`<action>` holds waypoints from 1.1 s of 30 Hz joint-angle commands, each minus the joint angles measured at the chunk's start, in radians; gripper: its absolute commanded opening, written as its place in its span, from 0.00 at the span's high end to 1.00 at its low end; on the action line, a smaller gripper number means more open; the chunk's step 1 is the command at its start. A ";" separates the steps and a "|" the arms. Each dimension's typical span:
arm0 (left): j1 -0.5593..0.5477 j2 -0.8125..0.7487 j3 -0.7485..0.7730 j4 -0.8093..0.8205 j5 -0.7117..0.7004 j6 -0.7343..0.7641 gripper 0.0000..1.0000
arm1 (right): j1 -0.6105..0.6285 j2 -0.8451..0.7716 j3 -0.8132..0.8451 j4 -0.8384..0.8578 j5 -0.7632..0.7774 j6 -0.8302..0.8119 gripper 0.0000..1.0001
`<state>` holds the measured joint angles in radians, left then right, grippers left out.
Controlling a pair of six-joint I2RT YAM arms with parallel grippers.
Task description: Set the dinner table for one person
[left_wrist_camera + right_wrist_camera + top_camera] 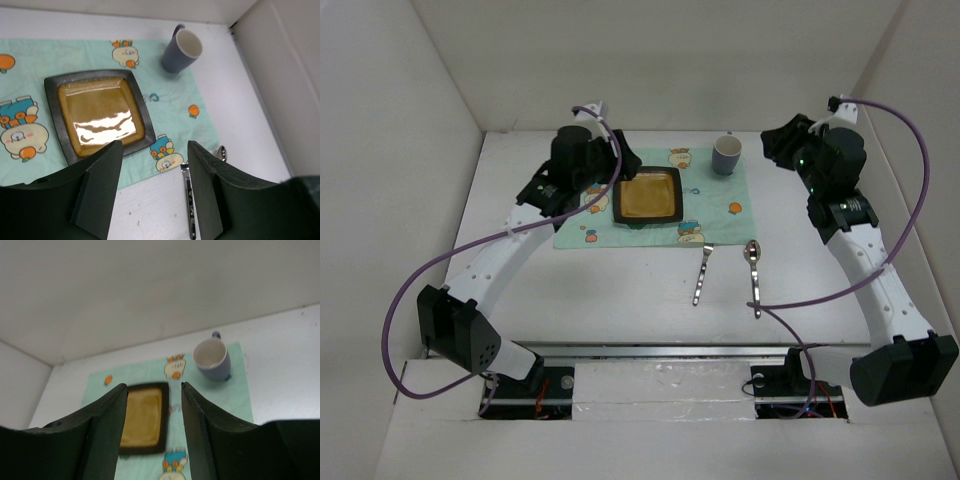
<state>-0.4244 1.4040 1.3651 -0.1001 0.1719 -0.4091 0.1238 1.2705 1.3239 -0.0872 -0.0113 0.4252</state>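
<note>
With left gripper (155, 167) and right gripper (152, 400) open and empty, the fork (701, 276) is best pinched mid-handle, squarely across its width.

The right hand (153, 386) hangs parted and empty; beyond, a square plate (145, 417) and mug (212, 360) sit on the placemat (231, 400).
</note>
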 commanded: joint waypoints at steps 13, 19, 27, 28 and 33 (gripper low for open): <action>-0.705 0.165 -0.291 0.123 -0.623 -0.152 0.66 | -0.006 -0.660 -0.561 -0.023 0.105 0.055 0.69; -0.758 0.384 -0.158 0.103 -0.635 -0.149 0.57 | -0.065 -0.695 -0.629 -0.025 0.042 0.040 0.52; -0.749 0.544 -0.038 0.103 -0.658 -0.131 0.54 | -0.085 -0.658 -0.647 0.013 -0.058 0.027 0.53; -0.749 0.555 -0.032 0.077 -0.664 -0.132 0.54 | -0.085 -0.658 -0.647 0.014 -0.058 0.027 0.53; -0.740 0.589 -0.026 0.077 -0.678 -0.119 0.56 | -0.085 -0.648 -0.647 0.017 -0.068 0.021 0.53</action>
<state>-1.1755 1.9862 1.3155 -0.0250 -0.4690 -0.5388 0.0460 0.6277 0.6701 -0.1188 -0.0528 0.4675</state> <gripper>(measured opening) 0.446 0.471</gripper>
